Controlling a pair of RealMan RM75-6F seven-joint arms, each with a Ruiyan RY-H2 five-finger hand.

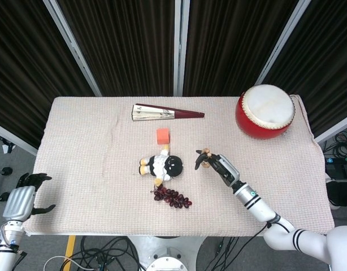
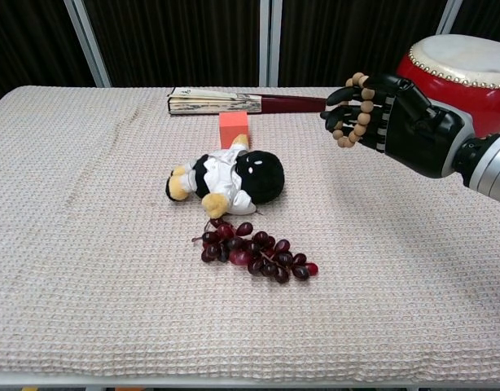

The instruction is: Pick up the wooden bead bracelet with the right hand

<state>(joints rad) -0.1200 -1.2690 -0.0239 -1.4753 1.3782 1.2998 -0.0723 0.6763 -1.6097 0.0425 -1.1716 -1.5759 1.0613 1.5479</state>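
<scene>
The wooden bead bracelet (image 2: 360, 110) of pale round beads hangs across the fingers of my right hand (image 2: 396, 122), lifted clear of the cloth to the right of the plush doll. In the head view the same right hand (image 1: 217, 164) grips the bracelet (image 1: 205, 154) above the table's middle right. My left hand (image 1: 21, 200) sits low at the table's left front corner, fingers apart, holding nothing.
A black and white plush doll (image 2: 230, 177) lies mid-table with dark red grapes (image 2: 254, 251) in front of it. An orange block (image 2: 232, 129) and a folded fan (image 2: 242, 102) lie behind. A red drum (image 2: 462, 69) stands at the far right on the beige cloth (image 2: 87, 244).
</scene>
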